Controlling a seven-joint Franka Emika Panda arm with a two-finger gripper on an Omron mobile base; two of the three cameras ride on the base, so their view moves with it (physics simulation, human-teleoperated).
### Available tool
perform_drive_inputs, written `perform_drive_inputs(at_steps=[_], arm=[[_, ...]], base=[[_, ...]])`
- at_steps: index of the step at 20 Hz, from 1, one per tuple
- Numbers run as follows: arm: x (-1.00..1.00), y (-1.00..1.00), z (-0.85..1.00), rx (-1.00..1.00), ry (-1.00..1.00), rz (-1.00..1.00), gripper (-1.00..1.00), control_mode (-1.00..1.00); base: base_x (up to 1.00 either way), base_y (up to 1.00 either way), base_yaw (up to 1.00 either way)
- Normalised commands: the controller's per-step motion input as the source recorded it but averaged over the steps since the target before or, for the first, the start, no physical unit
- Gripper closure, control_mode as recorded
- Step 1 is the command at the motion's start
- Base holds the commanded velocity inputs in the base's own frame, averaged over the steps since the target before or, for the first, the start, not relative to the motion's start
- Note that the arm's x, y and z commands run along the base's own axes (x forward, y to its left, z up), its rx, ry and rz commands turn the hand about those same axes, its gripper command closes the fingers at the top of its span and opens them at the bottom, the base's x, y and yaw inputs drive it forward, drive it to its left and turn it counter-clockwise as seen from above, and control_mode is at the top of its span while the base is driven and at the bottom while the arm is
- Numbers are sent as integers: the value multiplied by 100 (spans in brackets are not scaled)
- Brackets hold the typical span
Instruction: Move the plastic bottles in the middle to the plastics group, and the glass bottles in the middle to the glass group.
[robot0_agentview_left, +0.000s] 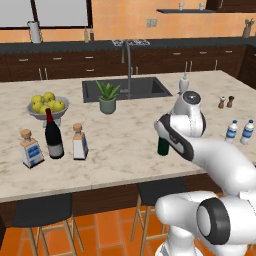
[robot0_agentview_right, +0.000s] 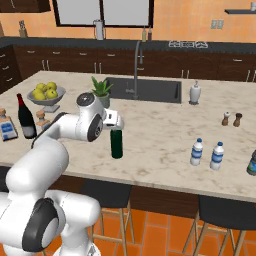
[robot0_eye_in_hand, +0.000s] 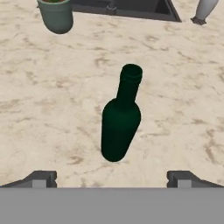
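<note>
The counter (robot0_agentview_left: 125, 145) is beige marble with brown veining, and the green bottle (robot0_eye_in_hand: 119, 122) on it is very dark green. The wine bottle (robot0_agentview_left: 53, 136) is near-black with a red neck, the water bottles (robot0_agentview_right: 197, 152) clear with blue labels and blue caps.

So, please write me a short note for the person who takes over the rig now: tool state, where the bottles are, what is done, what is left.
Tool: open, holding nothing, above the dark green bottle, which stands upright alone mid-counter.
Glass group at the counter's left end: wine bottle and two squat clear bottles, near the fruit bowl.
Plastics group at the right end: two water bottles side by side.
Done: apparently everything except the green one.
Left: grasp the green bottle and set it with the glass group.
</note>
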Motion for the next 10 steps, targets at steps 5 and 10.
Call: perform_drive_inputs(at_steps=[5, 10], arm=[[14, -3, 0, 7, 1, 0, -100, -100], [2, 0, 0, 0, 3, 0, -100, -100]], base=[[0, 0, 0], [0, 0, 0]])
